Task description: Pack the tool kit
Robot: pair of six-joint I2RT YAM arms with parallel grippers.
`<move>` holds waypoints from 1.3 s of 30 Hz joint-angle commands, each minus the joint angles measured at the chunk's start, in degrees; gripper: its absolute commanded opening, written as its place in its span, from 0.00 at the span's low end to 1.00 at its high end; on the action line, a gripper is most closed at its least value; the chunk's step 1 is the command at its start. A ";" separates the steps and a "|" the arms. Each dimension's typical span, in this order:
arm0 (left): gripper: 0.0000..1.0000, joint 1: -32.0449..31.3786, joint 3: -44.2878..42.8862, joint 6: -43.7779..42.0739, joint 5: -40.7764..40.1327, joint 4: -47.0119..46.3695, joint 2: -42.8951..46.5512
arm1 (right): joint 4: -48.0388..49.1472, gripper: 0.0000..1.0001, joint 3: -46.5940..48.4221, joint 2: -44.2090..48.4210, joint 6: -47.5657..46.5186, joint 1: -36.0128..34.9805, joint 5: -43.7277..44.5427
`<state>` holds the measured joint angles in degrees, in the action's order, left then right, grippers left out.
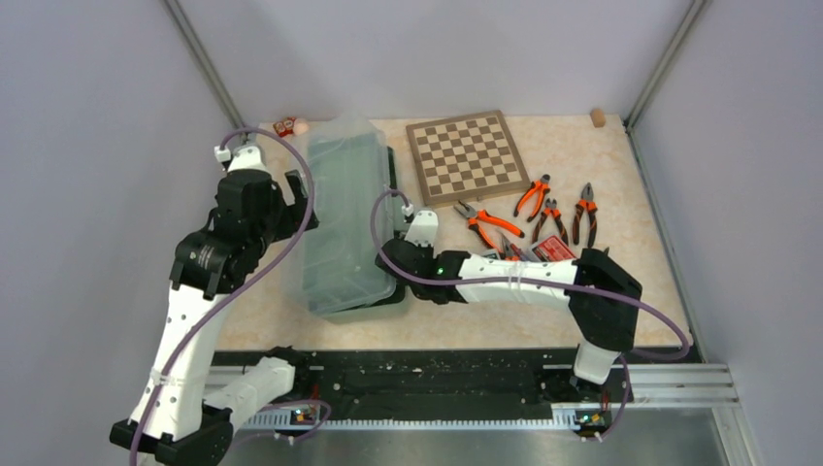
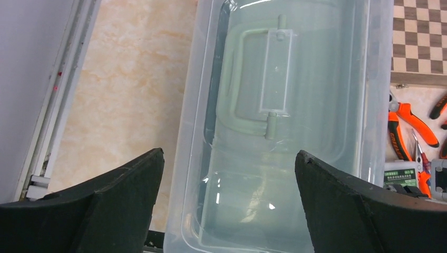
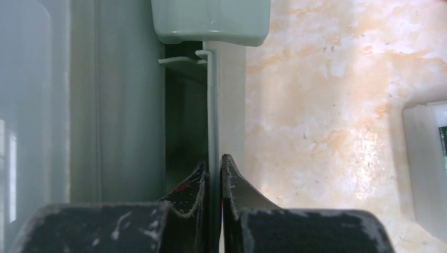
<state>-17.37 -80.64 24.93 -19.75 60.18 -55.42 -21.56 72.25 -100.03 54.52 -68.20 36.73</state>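
A: Where's yr left end effector (image 2: 229, 155)?
B: Left-centre in the top view. Fingers are spread wide and it hovers over the translucent lid (image 2: 321, 95).
A: Toolbox?
B: The toolbox (image 1: 391, 294) sits centre-left on the bench (image 1: 602, 155), w/ the lid over it.
A: Yr right end effector (image 3: 214, 164)?
B: Pinched narrow on the toolbox's right rim. Chessboard (image 1: 466, 155) is upper centre. Orange pliers (image 1: 490, 223) and the red case (image 1: 551, 249) lie right of centre, below the board.
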 commanded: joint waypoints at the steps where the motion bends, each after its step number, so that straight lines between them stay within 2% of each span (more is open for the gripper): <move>1: 0.99 -0.20 1.19 0.09 4.99 -2.81 1.68 | 11.57 0.00 -0.42 6.36 3.53 -1.33 -4.56; 5: 0.99 -0.21 3.52 0.46 10.28 -5.52 2.68 | 15.86 0.00 -4.35 8.20 4.44 -0.54 -6.39; 9: 0.98 -0.21 5.31 0.67 6.84 -7.22 2.93 | 19.61 0.00 -7.05 9.52 3.81 -0.13 -7.91; 12: 0.88 0.30 6.34 3.03 3.55 -10.29 2.62 | 20.30 0.00 -7.98 9.75 3.78 -0.02 -8.65; 16: 0.67 3.14 6.25 5.85 9.78 -15.66 0.06 | 20.57 0.00 -8.57 9.76 3.99 0.17 -9.28; 18: 0.63 3.49 5.18 5.97 10.76 -16.13 -2.20 | 20.83 0.00 -9.09 10.02 3.98 0.19 -9.33; 20: 0.63 3.56 3.78 4.89 9.89 -14.90 -4.97 | 21.04 0.00 -9.60 10.36 4.01 0.32 -9.17; 26: 0.85 3.57 3.95 1.49 3.51 -12.27 -8.13 | 23.07 0.00 -11.27 10.92 4.16 0.69 -9.54; 28: 0.89 3.57 4.09 0.83 2.86 -12.00 -8.76 | 23.39 0.00 -11.34 10.75 4.14 0.74 -9.80; 39: 0.94 3.57 5.73 -1.31 0.02 -10.82 -12.24 | 24.32 0.00 -11.88 10.56 4.27 1.05 -10.61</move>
<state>-14.00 -75.20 25.08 -18.11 49.82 -67.33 -8.29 58.85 -94.52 56.82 -66.96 30.98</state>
